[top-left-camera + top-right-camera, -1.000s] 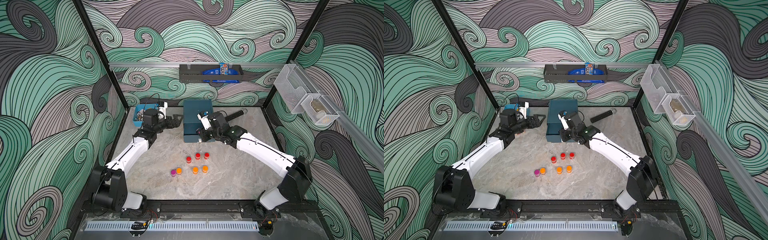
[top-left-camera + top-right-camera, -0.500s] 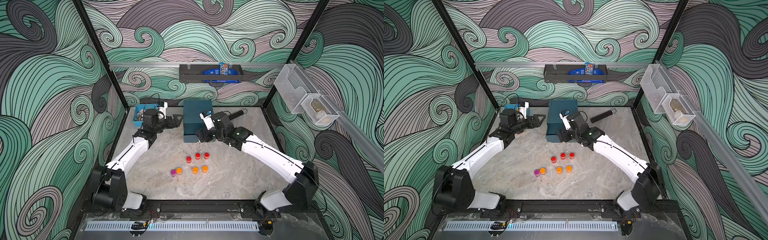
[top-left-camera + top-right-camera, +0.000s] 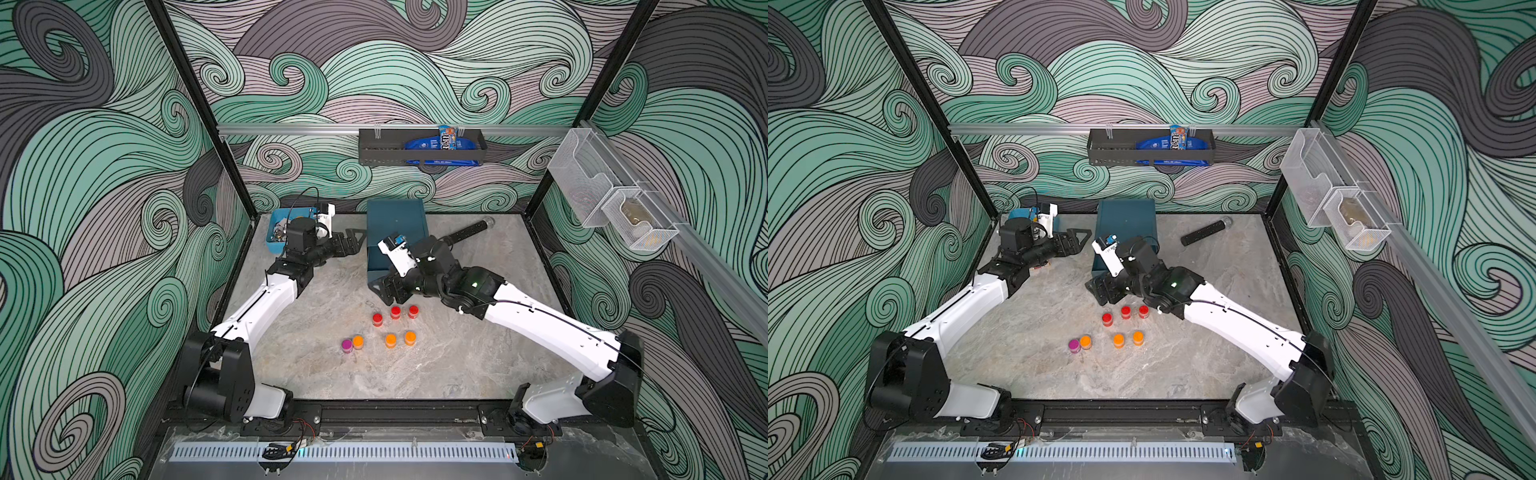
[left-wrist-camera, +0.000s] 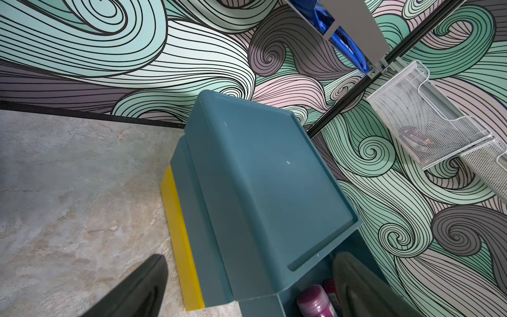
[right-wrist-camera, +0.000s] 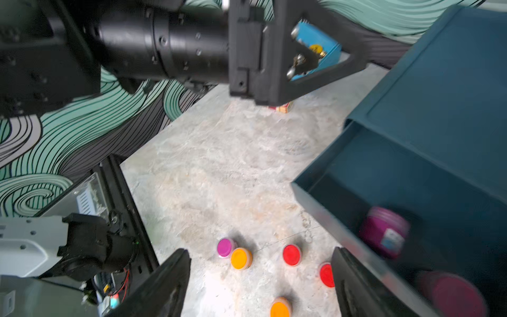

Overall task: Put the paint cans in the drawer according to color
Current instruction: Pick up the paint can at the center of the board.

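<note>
Drawer chest (image 3: 395, 220) sits at the middle of the table's back edge, with one drawer (image 5: 356, 170) pulled out toward the front edge. Two magenta cans (image 5: 384, 233) (image 5: 452, 293) are inside that drawer, blurred in the right wrist view, so it is unclear whether they are upright or tipped. The left wrist view catches both of them (image 4: 315, 302).

Seven more paint cans stand on the table (image 3: 316, 374) near its middle, in front of the chest. Three red cans (image 3: 377, 319) (image 3: 395, 312) (image 3: 413, 311) form a row. Three orange cans (image 3: 358, 341) (image 3: 390, 340) (image 3: 410, 338) form a looser row nearer the front edge. One magenta can (image 3: 347, 345) is right against the leftmost orange one.

Right gripper (image 3: 386, 291) hovers at the open drawer's front, between it and the red row. Its fingers (image 5: 170, 282) are spread wide with nothing between them.

Left gripper (image 3: 353, 243) is held off the table at the chest's left side, also spread wide and empty. In its wrist view one finger (image 4: 137, 291) is over the table and the other is by the open drawer.

A yellow strip (image 4: 181, 241) lies flush along the chest's base. A blue bin (image 3: 276, 237) holding metal bits is in the back left corner. A black cylinder (image 3: 465, 232) lies near the back edge, right of the chest.
</note>
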{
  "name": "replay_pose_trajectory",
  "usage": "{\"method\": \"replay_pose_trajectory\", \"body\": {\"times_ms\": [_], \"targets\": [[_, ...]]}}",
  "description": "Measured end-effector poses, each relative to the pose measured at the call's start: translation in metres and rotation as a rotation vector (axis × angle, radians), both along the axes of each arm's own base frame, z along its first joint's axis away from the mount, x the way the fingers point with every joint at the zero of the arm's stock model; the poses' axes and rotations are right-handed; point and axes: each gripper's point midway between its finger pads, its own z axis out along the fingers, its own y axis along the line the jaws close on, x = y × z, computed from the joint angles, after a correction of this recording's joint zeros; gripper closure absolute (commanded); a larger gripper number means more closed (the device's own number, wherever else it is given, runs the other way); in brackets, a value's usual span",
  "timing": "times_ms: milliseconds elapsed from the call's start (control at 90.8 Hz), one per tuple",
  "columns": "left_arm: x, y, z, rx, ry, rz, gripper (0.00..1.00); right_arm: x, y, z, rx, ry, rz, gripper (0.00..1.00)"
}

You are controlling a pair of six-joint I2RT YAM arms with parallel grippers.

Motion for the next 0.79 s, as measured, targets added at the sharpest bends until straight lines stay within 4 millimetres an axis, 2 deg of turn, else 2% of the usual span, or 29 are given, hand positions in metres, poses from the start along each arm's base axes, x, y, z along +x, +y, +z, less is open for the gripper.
{"method": "replay_pose_trajectory", "body": {"times_ms": [231, 374, 583, 793], "targets": [[0.000, 0.000, 0.000, 0.000, 0.000, 0.000, 0.03, -0.030, 0.033, -0.041, -0.073, 0.063, 0.075, 0.23], [0.000, 0.001, 0.000, 0.001, 0.000, 0.004, 0.03, -0.047, 0.049, -0.082, -0.145, 0.116, 0.114, 0.23], [0.002, 0.004, 0.000, 0.003, -0.001, 0.016, 0.03, -0.069, 0.053, -0.142, -0.250, 0.187, 0.163, 0.22], [0.003, 0.005, 0.000, 0.003, -0.001, 0.019, 0.03, -0.072, 0.059, -0.170, -0.295, 0.192, 0.196, 0.21]]}}
